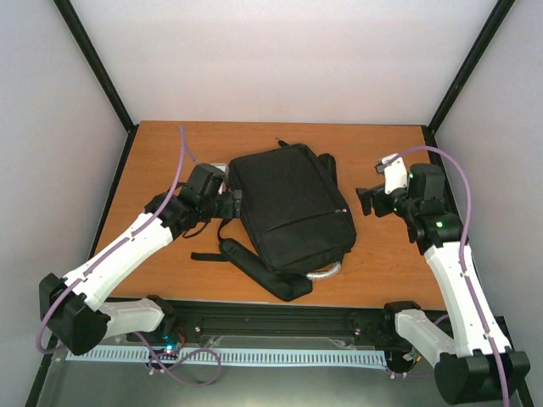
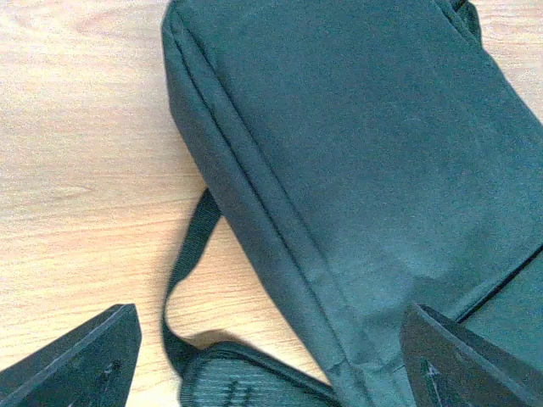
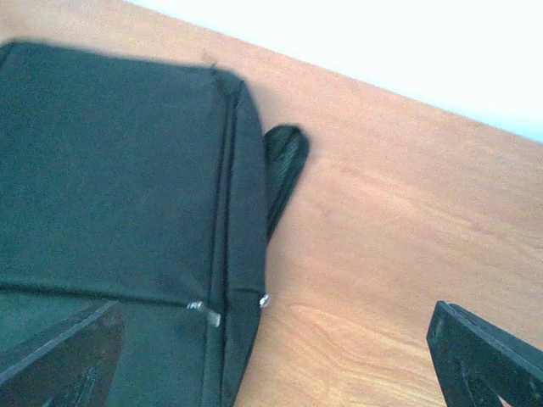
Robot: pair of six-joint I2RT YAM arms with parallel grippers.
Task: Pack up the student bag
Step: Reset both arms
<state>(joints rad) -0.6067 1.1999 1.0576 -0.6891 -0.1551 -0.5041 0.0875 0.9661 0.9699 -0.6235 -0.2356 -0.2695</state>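
Observation:
The student bag [image 1: 288, 208], a large black backpack, lies flat in the middle of the wooden table with its grey handle [image 1: 326, 273] and padded shoulder strap [image 1: 259, 270] toward the near edge. My left gripper [image 1: 229, 203] is at the bag's left edge, open. In the left wrist view the bag's side seam [image 2: 280, 254] and a thin strap [image 2: 188, 250] lie between and below its wide-apart fingers [image 2: 81, 360]. My right gripper [image 1: 365, 202] hovers just right of the bag, open and empty. Its view shows the bag's corner [image 3: 127, 170], zip pulls [image 3: 204, 312] and bare wood.
The orange-brown table [image 1: 161, 153] is enclosed by pale walls and black corner posts [image 1: 102, 68]. A black rail [image 1: 280, 322] with the arm bases runs along the near edge. A strap end [image 3: 285, 161] pokes out at the bag's far right side.

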